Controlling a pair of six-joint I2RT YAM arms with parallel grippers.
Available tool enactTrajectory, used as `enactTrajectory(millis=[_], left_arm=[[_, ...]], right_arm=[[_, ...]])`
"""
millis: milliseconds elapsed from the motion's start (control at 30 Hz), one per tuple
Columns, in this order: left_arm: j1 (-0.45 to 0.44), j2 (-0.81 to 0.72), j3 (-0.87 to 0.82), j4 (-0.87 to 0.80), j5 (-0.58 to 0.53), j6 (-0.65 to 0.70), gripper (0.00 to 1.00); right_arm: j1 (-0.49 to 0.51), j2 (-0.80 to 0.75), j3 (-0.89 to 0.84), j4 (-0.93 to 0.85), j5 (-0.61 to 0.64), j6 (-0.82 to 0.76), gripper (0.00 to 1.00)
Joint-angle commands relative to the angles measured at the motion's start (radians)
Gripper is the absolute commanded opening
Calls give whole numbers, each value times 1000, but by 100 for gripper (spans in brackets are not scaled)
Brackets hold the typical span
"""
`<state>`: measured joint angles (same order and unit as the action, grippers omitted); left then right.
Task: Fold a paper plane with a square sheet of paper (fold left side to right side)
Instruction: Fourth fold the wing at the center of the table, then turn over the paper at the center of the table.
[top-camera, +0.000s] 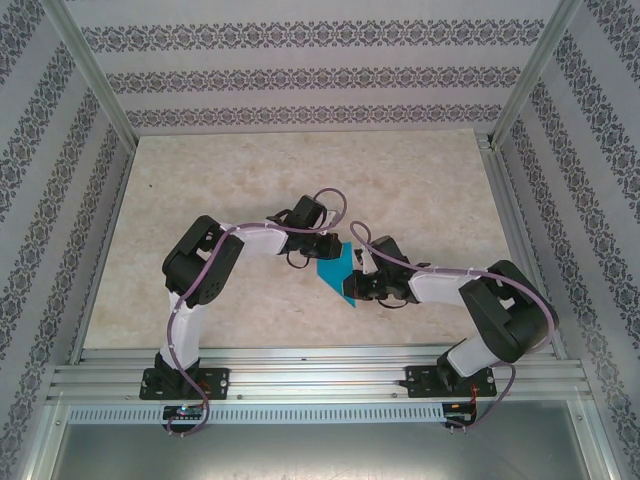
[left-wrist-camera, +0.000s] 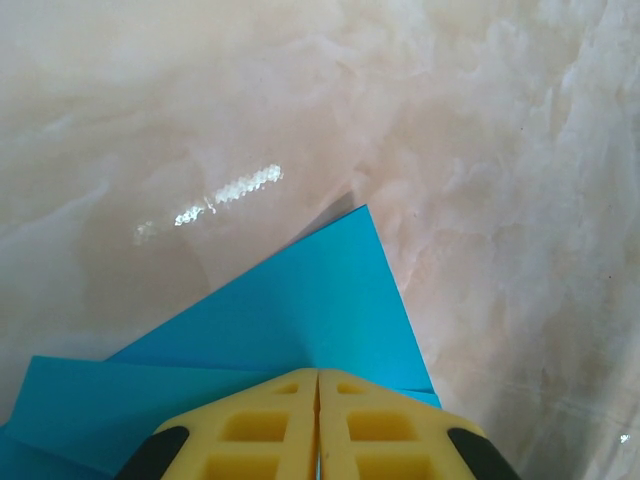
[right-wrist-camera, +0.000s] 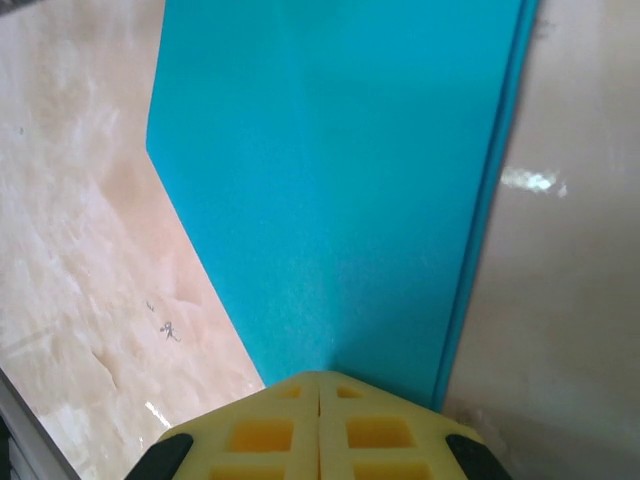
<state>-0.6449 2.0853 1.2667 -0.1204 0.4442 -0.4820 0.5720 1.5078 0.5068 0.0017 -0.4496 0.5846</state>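
Observation:
The cyan-blue sheet of paper (top-camera: 336, 270) lies folded into a layered, angular shape at the middle of the table, between the two arms. My left gripper (top-camera: 322, 250) is slightly open, and its yellow tips rest on the paper's far end; in the left wrist view the left gripper (left-wrist-camera: 318, 372) touches the paper (left-wrist-camera: 310, 310) where a crease meets a pointed flap. My right gripper (top-camera: 362, 288) is shut and rests on the paper's near right side. In the right wrist view the right gripper (right-wrist-camera: 319, 376) sits on the paper (right-wrist-camera: 340, 180) beside a doubled edge.
The beige marbled table (top-camera: 250, 190) is bare around the paper. Patterned walls and metal frame posts (top-camera: 95, 70) enclose it on three sides. A grooved metal rail (top-camera: 320, 375) runs along the near edge by the arm bases.

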Motion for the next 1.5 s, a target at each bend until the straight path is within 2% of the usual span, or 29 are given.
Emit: enactTrajectory(millis=[0, 200, 367, 500, 600, 733, 867, 1000, 1100, 1300, 1467], left_arm=[[14, 52, -30, -57, -113, 20, 10], [14, 47, -23, -63, -107, 24, 10], [14, 16, 0, -70, -71, 24, 13], [25, -14, 97, -120, 16, 35, 19], [46, -37, 184, -151, 82, 35, 25], [72, -94, 239, -178, 108, 31, 33], [93, -190, 166, -177, 88, 28, 38], [104, -272, -9, -93, 88, -45, 42], [104, -276, -101, -27, 120, -113, 46], [104, -197, -134, 59, 141, -205, 48], [105, -129, -98, 53, 139, -245, 53]], right_arm=[[37, -4, -86, -298, -42, 23, 7], [53, -133, -157, -350, -50, 79, 7], [41, -315, -136, -461, -17, 96, 10], [-41, -480, -69, -492, 8, 70, 20], [-137, -524, -42, -429, -4, 45, 27], [-208, -483, -36, -256, -70, 48, 39], [-221, -372, -10, -160, -130, 37, 43], [-231, -282, -13, -49, -157, 48, 44], [-235, -227, -9, 5, -164, 50, 43], [-239, -107, 4, 85, -164, 23, 41], [-239, -5, 42, 110, -175, 11, 37]])
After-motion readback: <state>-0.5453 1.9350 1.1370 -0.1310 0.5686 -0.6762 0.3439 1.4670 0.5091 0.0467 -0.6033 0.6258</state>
